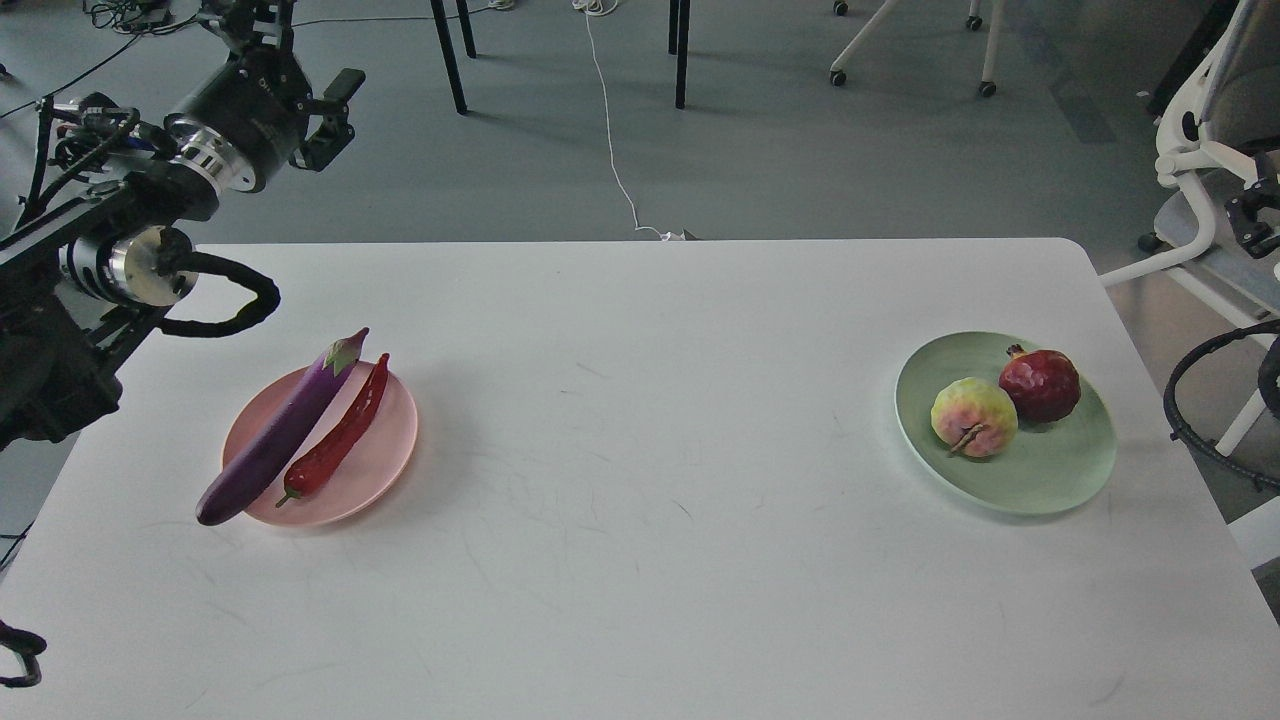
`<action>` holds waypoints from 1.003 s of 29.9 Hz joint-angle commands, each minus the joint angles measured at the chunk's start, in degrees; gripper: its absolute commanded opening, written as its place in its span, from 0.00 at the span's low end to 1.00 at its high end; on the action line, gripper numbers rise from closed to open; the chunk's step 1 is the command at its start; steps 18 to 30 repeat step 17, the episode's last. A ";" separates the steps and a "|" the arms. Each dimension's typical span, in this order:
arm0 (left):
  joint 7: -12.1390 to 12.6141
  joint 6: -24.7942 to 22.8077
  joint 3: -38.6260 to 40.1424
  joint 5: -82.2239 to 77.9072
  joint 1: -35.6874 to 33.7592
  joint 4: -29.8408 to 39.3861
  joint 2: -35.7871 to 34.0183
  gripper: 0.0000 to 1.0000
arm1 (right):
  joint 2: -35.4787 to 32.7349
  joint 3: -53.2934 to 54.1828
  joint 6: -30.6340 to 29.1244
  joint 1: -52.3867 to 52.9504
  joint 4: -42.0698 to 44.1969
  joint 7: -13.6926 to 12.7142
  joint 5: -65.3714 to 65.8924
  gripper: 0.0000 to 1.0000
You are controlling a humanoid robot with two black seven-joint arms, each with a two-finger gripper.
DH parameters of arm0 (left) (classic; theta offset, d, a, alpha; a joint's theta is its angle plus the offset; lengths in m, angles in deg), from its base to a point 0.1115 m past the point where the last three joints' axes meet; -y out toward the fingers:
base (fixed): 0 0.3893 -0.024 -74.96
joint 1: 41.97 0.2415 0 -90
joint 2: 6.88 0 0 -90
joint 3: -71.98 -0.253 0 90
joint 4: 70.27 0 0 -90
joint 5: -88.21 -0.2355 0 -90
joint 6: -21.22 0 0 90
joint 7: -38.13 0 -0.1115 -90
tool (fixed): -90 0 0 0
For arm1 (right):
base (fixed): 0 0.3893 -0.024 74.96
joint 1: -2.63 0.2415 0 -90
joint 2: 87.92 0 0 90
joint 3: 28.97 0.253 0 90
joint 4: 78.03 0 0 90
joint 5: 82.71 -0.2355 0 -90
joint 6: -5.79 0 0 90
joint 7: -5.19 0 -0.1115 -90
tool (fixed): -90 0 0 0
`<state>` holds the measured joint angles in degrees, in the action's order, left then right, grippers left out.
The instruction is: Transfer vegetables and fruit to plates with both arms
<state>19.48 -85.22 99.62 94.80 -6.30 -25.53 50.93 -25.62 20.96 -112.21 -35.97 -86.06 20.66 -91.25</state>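
Note:
The purple eggplant (280, 430) lies slanted across the pink plate (390, 455), its dark end hanging over the plate's front-left rim. The red chili (338, 435) lies beside it on the same plate. The pomegranate (1040, 385) and the bumpy yellow-pink fruit (973, 417) sit side by side on the green plate (1040, 480) at the right. My left gripper (325, 115) is raised high beyond the table's far left corner and holds nothing; its fingers are open. Only a black tip of my right gripper (1255, 215) shows at the right edge.
The white table (640, 400) carries only the two plates. A white office chair (1200, 170) stands off the right edge, with a black cable loop (1190, 420) of my right arm nearby. Dark table legs (450, 55) and a white floor cable (610, 130) lie beyond the far edge.

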 commanded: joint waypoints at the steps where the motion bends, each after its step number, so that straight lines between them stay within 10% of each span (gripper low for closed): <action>1: 0.45 -4.82 6.44 7.99 4.49 -2.54 0.81 0.98 | 0.01 0.25 0.00 2.29 0.02 -2.19 0.01 0.99; 8: 4.23 -5.80 13.40 8.61 7.58 -10.01 7.66 0.98 | 2.12 0.25 0.00 2.21 -0.24 -2.28 0.01 0.99; 30: 3.79 -5.97 14.64 8.53 9.51 -11.69 8.72 0.98 | 4.15 -1.77 0.00 2.21 -0.33 -2.28 0.10 0.99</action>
